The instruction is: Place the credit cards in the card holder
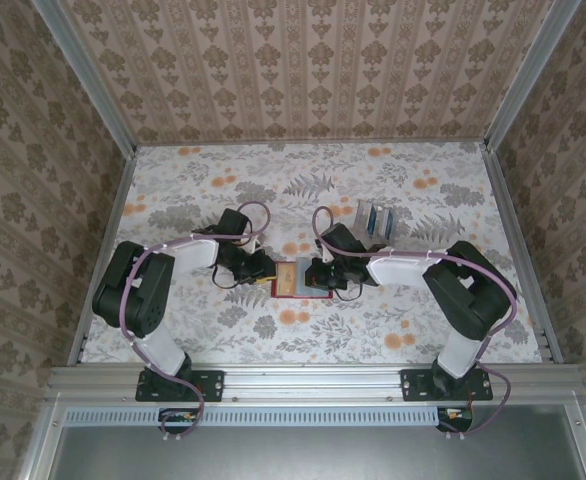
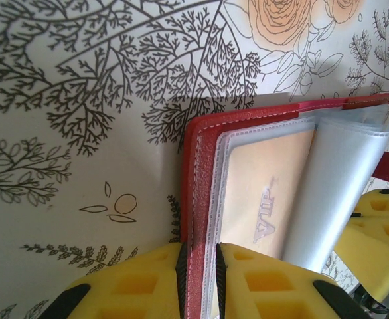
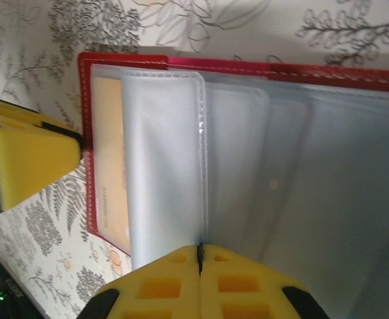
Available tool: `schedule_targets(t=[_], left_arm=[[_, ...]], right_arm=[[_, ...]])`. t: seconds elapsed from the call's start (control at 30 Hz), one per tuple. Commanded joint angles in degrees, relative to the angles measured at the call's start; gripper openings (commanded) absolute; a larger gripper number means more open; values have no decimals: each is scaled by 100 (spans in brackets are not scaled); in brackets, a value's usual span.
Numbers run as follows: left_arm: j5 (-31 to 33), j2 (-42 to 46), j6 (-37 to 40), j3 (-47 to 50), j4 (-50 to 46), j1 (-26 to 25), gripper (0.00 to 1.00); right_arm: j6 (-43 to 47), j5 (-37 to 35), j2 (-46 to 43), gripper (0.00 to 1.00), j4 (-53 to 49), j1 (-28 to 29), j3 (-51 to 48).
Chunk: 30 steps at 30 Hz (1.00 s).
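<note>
clamping the card holder (image 2: 261, 193): left tool (image 2: 200, 274), right tool (image 3: 199, 258).

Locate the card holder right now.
Top view: the card holder lies open mid-table, between the left end effector on its left edge and the right end effector on its right, both clamped on it.

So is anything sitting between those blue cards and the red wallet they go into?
Yes. The credit cards stand in a clear box, and the right gripper, shut on a pocket leaf of the card holder, lies with its wrist between them and it. The left gripper clamps the holder's red cover.
</note>
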<state>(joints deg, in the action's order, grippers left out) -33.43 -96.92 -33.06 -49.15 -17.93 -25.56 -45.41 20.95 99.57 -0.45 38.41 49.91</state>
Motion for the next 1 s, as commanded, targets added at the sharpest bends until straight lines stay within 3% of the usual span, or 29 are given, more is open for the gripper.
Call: schedule_targets(t=[0.0, 0.27, 0.57, 0.97], left_arm=[[-87, -73, 1, -60, -143, -20, 21], [-69, -24, 10, -61, -144, -10, 21], [-93, 81, 35, -95, -221, 68, 21], [-162, 260, -23, -33, -137, 182, 24]], right_arm=[[-167, 218, 175, 10, 322, 42, 105], [-266, 299, 317, 25, 544, 42, 131], [-370, 576, 355, 27, 749, 43, 263], [-578, 866, 546, 40, 1187, 43, 244]])
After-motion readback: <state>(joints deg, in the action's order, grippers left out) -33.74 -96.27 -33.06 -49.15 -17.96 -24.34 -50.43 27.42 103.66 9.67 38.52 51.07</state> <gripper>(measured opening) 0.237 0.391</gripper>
